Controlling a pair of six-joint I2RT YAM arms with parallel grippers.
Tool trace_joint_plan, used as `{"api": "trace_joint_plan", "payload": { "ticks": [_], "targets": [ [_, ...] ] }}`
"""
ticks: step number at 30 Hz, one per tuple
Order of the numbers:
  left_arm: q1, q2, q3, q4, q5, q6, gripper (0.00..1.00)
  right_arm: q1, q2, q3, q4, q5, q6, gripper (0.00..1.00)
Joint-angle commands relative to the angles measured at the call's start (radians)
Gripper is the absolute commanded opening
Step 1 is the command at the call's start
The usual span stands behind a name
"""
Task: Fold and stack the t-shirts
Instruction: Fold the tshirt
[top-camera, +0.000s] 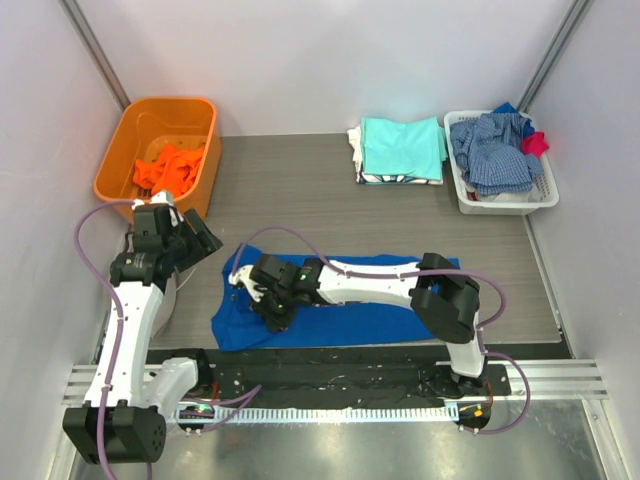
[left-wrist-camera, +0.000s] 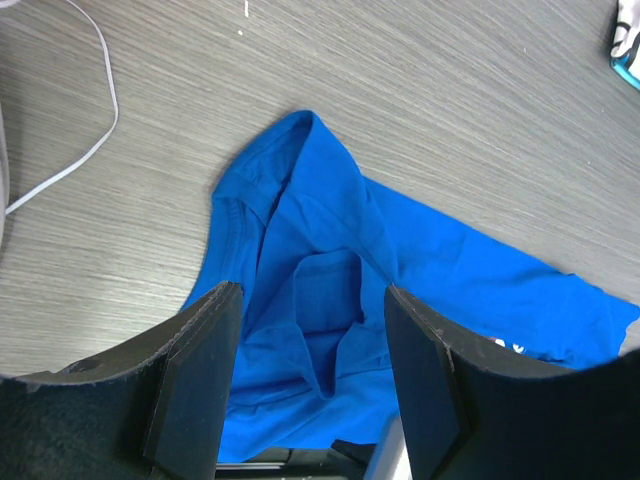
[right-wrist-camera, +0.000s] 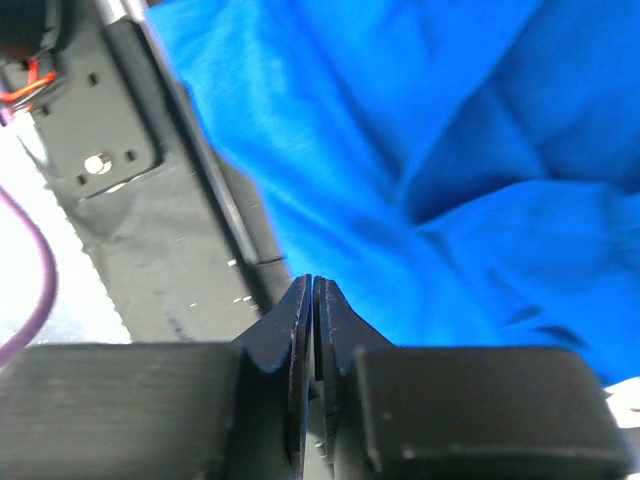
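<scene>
Right gripper (right-wrist-camera: 312, 300) is pressing its two fingers almost together, with only a hairline showing between them and no cloth visible in that slit. It is hanging over the near edge of the royal blue t-shirt (top-camera: 385, 312), where the fabric is meeting the black rail (right-wrist-camera: 150, 190). Left gripper (left-wrist-camera: 310, 300) is hovering with its fingers spread wide above the shirt's left end, gripping nothing.

The shirt is lying flat across the lower middle of the top view, smooth toward the right and rumpled at the left, where creases and a turned-over flap are bunching up. It is looking light, thin and limp, so it is likely going to sag and trail from any single pinch and drag on the table (top-camera: 300, 190) rather than slide cleanly. It is not fragile. The best holds are probably going to be on an edge or corner, one per gripper and well apart, with the fingertips brought right down to the surface.

Farther out, a folded stack (top-camera: 402, 148) topped in aqua is sitting upper centre-right. An orange tub (top-camera: 118, 150) with orange cloth is standing upper left, and a white basket (top-camera: 500, 206) of checked fabric upper right.
</scene>
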Motion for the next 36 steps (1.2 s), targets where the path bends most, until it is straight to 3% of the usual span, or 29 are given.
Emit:
{"api": "trace_joint_plan", "payload": {
  "ticks": [1,3,7,12,18,36],
  "targets": [
    [0.005,-0.022,-0.012,0.014,0.033,0.006,0.63,0.020,-0.088,-0.043,0.057,0.057,0.065,0.24],
    [0.005,-0.026,-0.015,0.013,0.035,0.004,0.63,0.020,-0.125,-0.072,0.064,0.117,0.083,0.34],
    [0.005,-0.035,-0.024,0.011,0.038,0.004,0.63,0.012,-0.190,-0.118,0.072,0.334,0.102,0.39],
    [0.005,-0.047,-0.033,0.008,0.039,0.001,0.63,-0.087,-0.197,-0.140,0.078,0.421,0.112,0.45],
    [0.005,-0.055,-0.042,0.007,0.041,-0.001,0.63,-0.166,-0.150,-0.098,0.095,0.396,0.063,0.59],
    [0.006,-0.058,-0.062,0.008,0.039,0.000,0.63,-0.199,-0.104,-0.025,0.109,0.110,-0.044,0.61]
  ]
}}
